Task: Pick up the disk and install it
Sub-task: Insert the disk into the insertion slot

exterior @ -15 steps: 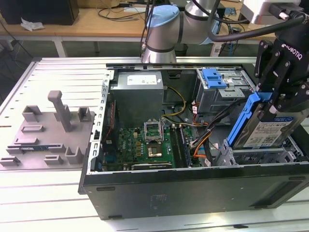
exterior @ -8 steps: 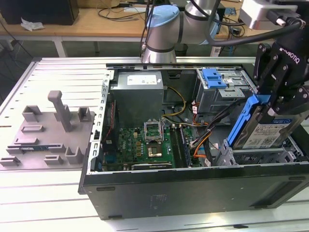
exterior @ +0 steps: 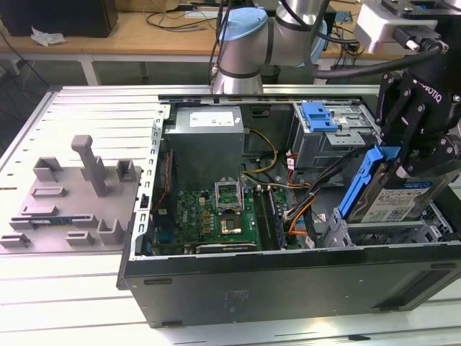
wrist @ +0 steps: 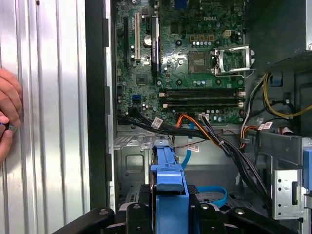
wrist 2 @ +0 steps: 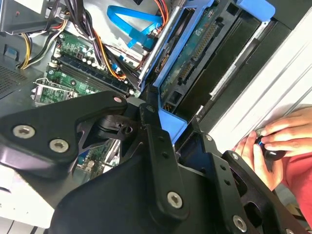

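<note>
The disk [exterior: 397, 203] is a silver drive with a white-and-blue label in a bright blue carrier bracket [exterior: 364, 180]. It hangs tilted, one end raised, over the metal bay [exterior: 403, 232] in the open computer case at the exterior view's right. My black gripper [exterior: 412, 167] is opening on its upper end. In the second wrist view the disk [wrist 2: 195, 53] shows its circuit-board side, with the gripper [wrist 2: 163, 124] around the blue frame. In the first wrist view the blue carrier [wrist: 168, 178] stands edge-on between the fingers [wrist: 134, 214].
The case holds a green motherboard [exterior: 216, 216], a grey power supply [exterior: 209, 133], bundled cables [exterior: 310, 202] and a drive cage with a blue latch [exterior: 320, 115]. A grey fixture plate [exterior: 72, 194] lies at the exterior view's left. A person's hand [wrist 2: 278, 141] rests beside the case.
</note>
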You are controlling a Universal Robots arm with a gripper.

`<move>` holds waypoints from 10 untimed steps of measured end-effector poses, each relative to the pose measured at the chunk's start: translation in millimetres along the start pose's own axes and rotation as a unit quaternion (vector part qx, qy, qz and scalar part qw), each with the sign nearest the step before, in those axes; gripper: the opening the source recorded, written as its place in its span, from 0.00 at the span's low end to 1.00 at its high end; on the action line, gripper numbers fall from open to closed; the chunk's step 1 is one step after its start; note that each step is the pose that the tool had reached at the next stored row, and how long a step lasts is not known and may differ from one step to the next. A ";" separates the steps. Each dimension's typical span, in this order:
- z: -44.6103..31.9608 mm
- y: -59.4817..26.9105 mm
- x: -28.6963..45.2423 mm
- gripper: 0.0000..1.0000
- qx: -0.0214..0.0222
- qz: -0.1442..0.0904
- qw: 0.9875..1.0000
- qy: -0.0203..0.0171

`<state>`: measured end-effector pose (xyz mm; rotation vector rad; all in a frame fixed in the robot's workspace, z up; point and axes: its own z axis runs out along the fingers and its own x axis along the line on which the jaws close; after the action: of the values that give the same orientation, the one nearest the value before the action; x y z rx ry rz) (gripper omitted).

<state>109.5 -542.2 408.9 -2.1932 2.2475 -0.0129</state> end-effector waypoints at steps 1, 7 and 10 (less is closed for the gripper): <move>0.7 0.0 0.0 0.37 0.000 0.000 1.000 0.000; 2.4 0.0 0.0 0.44 0.000 0.000 1.000 0.000; 2.5 0.0 0.0 0.44 0.000 0.000 1.000 0.000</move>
<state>109.5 -542.2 406.4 -2.1931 2.2475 -0.0127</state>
